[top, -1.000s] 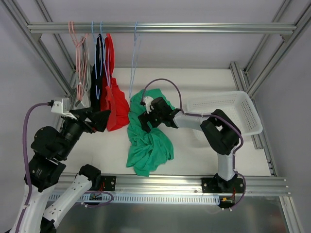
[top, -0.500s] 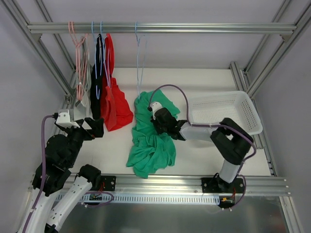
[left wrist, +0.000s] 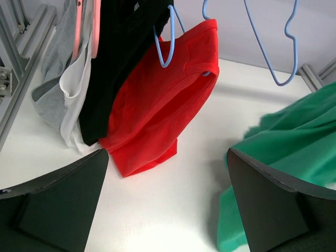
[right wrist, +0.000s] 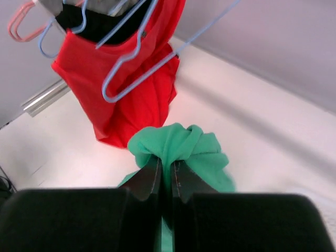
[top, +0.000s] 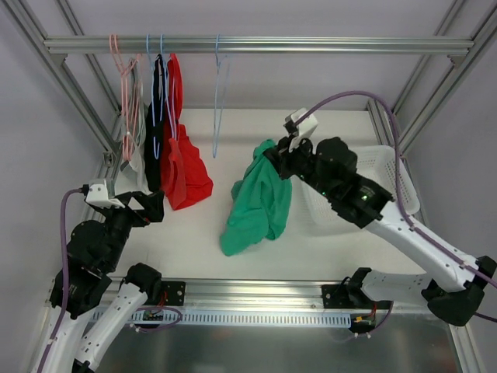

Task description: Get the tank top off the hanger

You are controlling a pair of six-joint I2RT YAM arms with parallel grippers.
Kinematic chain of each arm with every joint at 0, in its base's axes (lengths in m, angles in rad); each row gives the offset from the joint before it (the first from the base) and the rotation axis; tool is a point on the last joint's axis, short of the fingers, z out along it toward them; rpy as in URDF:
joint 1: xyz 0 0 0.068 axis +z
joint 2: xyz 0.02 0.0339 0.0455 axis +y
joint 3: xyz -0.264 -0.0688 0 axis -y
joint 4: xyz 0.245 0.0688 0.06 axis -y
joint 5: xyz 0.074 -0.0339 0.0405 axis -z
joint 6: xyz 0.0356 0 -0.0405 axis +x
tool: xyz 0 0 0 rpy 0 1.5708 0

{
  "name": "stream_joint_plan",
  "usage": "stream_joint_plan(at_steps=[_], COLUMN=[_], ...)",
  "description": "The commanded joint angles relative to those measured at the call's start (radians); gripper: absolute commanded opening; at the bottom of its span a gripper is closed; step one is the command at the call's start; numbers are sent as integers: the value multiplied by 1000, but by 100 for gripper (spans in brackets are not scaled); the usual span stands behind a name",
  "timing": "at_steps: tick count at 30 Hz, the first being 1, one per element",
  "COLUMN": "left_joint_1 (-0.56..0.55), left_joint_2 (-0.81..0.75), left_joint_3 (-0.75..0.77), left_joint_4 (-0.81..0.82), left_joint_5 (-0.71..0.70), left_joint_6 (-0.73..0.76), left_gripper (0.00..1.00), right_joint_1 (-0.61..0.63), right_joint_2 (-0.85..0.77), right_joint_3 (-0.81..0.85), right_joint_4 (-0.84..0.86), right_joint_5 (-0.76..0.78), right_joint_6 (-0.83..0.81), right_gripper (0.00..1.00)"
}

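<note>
The green tank top (top: pixel 260 203) hangs bunched from my right gripper (top: pixel 273 155), which is shut on a fold of it (right wrist: pixel 195 148) above the white table. It is off the empty light-blue hanger (top: pixel 217 85), which hangs on the top rail behind it; that hanger (right wrist: pixel 137 52) also crosses the right wrist view above the cloth. My right gripper (right wrist: pixel 166 167) pinches the fabric between closed fingers. Over the table at the left, my left gripper (top: pixel 147 203) stands open with nothing between its fingers (left wrist: pixel 168 157). The green top (left wrist: pixel 294 136) lies to its right.
A red top (top: pixel 186 167), a black garment (top: pixel 158 116) and a grey-white one (top: pixel 132 132) hang on hangers at the rail's left end (top: pixel 93 44). A white basket (top: pixel 392 167) sits at the right behind my right arm. Metal frame posts border the table.
My right gripper closed on the green top and lifted it up and to the right off the table. The left arm drew back a little toward the left.
</note>
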Motion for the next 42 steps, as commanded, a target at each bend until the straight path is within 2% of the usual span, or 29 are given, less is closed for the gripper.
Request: stream_joint_plan(at_steps=[1, 4, 5, 11, 14, 17, 24, 30, 31, 35, 38, 42], left_joint_1=[5, 7, 7, 7, 7, 7, 7, 5, 7, 7, 7, 7], left_joint_2=[-35, -66, -75, -80, -72, -72, -69, -57, -54, -57, -48, -18], left_joint_3=[-7, -18, -21, -23, -21, -23, -24, -23, -23, -21, -1, 77], left_joint_4=[31, 31, 30, 33, 33, 31, 34, 33, 33, 33, 31, 31], left_joint_5=[2, -13, -15, -23, -15, -12, -18, -4, -1, -12, -35, 51], left_joint_6=[0, 3, 5, 8, 9, 13, 16, 13, 13, 9, 0, 5], left_gripper=[99, 99, 99, 99, 99, 98, 99, 99, 99, 99, 99, 99], right_joint_1=[-12, -41, -70, -194, -257, -344, -510, -676, -690, -719, -731, -779], right_joint_2=[-34, 2, 37, 165, 214, 203, 131, 113, 99, -17, -82, -105], right_joint_3=[255, 435, 569, 1016, 1078, 1056, 925, 712, 663, 294, 132, -139], right_joint_4=[-182, -308, -344, -523, -536, -534, -530, -485, -464, -306, -218, -130], right_joint_5=[66, 106, 116, 112, 220, 208, 176, 99, 85, 22, -1, 13], right_joint_6=[-125, -193, -223, -288, -369, -372, -314, -224, -213, -111, -55, 51], right_gripper=[0, 0, 0, 0, 0, 0, 0, 0, 0, 0, 0, 0])
